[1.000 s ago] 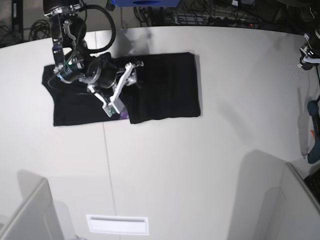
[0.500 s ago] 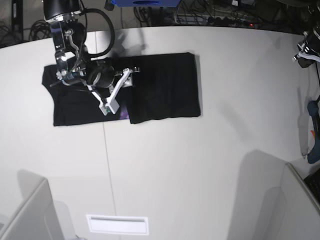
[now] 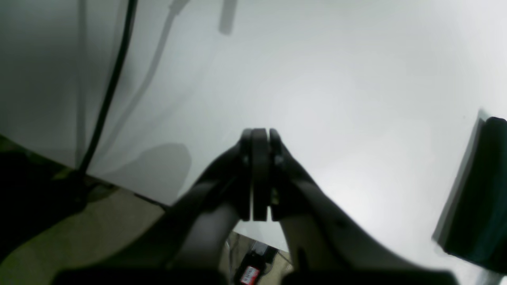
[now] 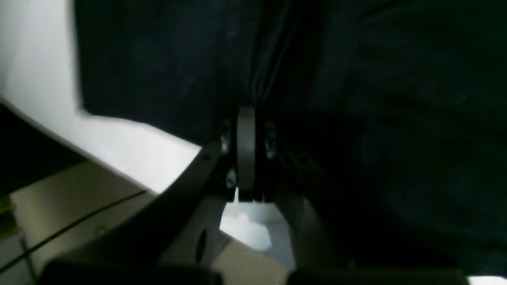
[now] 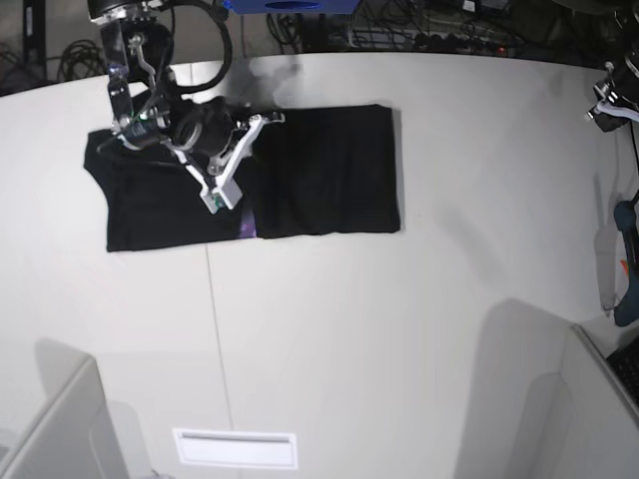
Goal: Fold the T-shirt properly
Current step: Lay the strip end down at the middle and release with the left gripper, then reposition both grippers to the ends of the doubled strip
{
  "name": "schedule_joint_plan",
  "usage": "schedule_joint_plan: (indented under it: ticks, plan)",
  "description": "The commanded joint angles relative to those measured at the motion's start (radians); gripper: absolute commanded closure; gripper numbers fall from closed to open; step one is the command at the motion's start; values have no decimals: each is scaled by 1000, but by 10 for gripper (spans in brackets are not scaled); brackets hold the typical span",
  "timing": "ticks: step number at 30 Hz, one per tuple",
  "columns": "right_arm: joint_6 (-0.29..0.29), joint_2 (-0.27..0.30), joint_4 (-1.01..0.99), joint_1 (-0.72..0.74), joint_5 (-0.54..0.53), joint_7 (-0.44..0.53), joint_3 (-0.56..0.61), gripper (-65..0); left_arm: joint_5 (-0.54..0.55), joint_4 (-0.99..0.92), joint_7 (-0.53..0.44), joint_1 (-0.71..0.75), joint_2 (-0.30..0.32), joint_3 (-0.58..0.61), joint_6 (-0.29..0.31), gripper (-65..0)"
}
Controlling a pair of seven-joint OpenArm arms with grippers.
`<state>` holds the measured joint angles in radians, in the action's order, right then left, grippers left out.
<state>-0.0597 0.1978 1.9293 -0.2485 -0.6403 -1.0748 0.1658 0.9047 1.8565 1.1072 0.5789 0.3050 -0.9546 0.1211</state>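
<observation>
Pale grey table (image 5: 379,329) filled most of the base view, with a dark tangle of cables seen beyond its far edge. On it the T-shirt (image 5: 319,175) lay flat as a black folded rectangle toward the far side, one thicker folded layer making up its half nearer the table's middle, and a small purple patch of print was exposed at its near edge. No grey garment could be made out.

Directly under and ahead of the right jaws (image 4: 246,156) only black cloth was seen in the right wrist view; a fold line ran away from the tips, and bare table showed behind and to one side of them. The right jaws were pressed together with no gap, and whether any cloth was pinched between them could not be told. In the base view the right arm (image 5: 185,130) was stretched over the thinner half of the shirt, its white links angled toward the fold.

The left jaws (image 3: 259,158) were likewise closed on nothing, held above bare table, with a dark edge of cloth seen well off to one side of them in the left wrist view. A black cable (image 3: 105,99) ran down the table on the other side of those jaws. Of the left arm (image 5: 614,100) only a small part was visible at the base view's edge, far from the shirt.
</observation>
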Motion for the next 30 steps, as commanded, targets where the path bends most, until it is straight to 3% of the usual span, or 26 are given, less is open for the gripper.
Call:
schedule_joint_plan:
  ticks: [1, 4, 8, 16, 18, 20, 22, 23, 24, 28, 30]
  plan:
    - [-2, 4, 20, 7, -11, 2, -2, 0, 3, -10, -12, 5, 18, -11, 4, 0]
    - [-2, 4, 19, -4, -11, -26, -4, 0, 3, -44, -14, 5, 20, -13, 5, 0]
    - [-2, 6, 11, -1, -6, 17, -4, 0, 3, -45, -14, 5, 20, -13, 7, 0]
    - [-1, 7, -23, 5, -6, 9, -8, 0, 3, -41, -14, 5, 20, -13, 7, 0]
    - [30, 6, -20, -4, -6, 3, -47, 0, 3, -41, -14, 5, 20, -13, 7, 0]
    - [68, 10, 8, -24, -6, 8, -81, -155, 3, -41, -14, 5, 20, -13, 7, 0]
    - [73, 12, 58, -45, -9, 5, -124, -324, 3, -41, -14, 5, 20, -11, 7, 0]
    - [73, 12, 80, -58, -11, 8, -145, -377, 3, -41, -14, 5, 20, -10, 7, 0]
    - [73, 12, 92, -65, -13, 9, -176, -402, 3, -41, -14, 5, 20, -7, 7, 0]
    - [67, 13, 66, -15, -13, 11, -325, -405, 4, -39, -16, 0, 20, -2, 9, 0]
    - [16, 13, 31, 39, -13, 9, -423, -414, 4, -39, -16, -23, 16, -2, 9, 0]
